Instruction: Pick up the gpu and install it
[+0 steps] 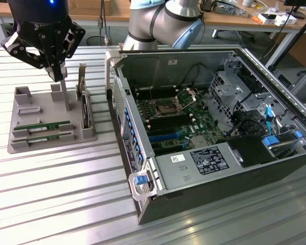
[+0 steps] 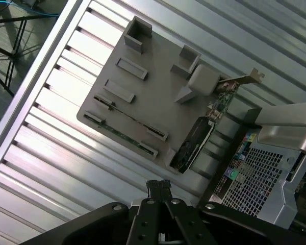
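Observation:
Two long green sticks lie side by side in slots of a grey holder point(image 1: 21, 115) point(image 2: 153, 97) on the exterior view's left. I take the one farther from the front edge as a RAM module point(image 1: 46, 126) point(image 2: 130, 118) and the other as its twin point(image 1: 43, 136) point(image 2: 120, 133). My black gripper point(image 1: 58, 76) point(image 2: 158, 185) hangs above the holder, shut, with nothing between its fingers and clear of both sticks. The gpu, a larger card with a metal bracket point(image 1: 84, 109) point(image 2: 196, 140), stands upright on the holder's side nearest the computer.
An open computer case point(image 1: 143, 168) point(image 2: 260, 168) lies to the exterior view's right of the holder, its green motherboard point(image 1: 168, 117) exposed. Grey posts point(image 1: 66, 97) rise from the holder close to the gripper. Everything rests on a ribbed metal table point(image 1: 51, 194).

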`<state>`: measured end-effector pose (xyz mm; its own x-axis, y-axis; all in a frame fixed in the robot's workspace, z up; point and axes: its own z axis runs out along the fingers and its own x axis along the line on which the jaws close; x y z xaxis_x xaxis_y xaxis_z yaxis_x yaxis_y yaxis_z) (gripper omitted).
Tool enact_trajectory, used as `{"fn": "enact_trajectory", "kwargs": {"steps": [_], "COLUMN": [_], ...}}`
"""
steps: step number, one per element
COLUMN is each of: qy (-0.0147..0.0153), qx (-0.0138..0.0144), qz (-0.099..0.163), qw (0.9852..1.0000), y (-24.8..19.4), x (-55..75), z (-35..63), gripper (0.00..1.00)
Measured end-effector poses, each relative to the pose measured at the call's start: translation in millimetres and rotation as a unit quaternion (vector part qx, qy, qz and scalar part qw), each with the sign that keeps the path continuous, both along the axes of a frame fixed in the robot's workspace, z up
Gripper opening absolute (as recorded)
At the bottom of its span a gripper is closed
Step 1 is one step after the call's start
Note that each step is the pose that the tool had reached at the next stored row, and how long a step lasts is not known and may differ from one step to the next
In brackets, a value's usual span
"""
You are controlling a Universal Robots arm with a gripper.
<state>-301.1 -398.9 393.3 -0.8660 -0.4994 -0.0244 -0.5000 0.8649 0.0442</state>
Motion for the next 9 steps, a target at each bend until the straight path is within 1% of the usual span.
{"fn": "enact_trajectory", "kwargs": {"steps": [9], "qy": [0.0], "qx": [0.0], "qz": [0.031], "qw": [0.9995], "y": [0.0], "x": [0.0], "z": [0.0], "gripper": [0.1]}}
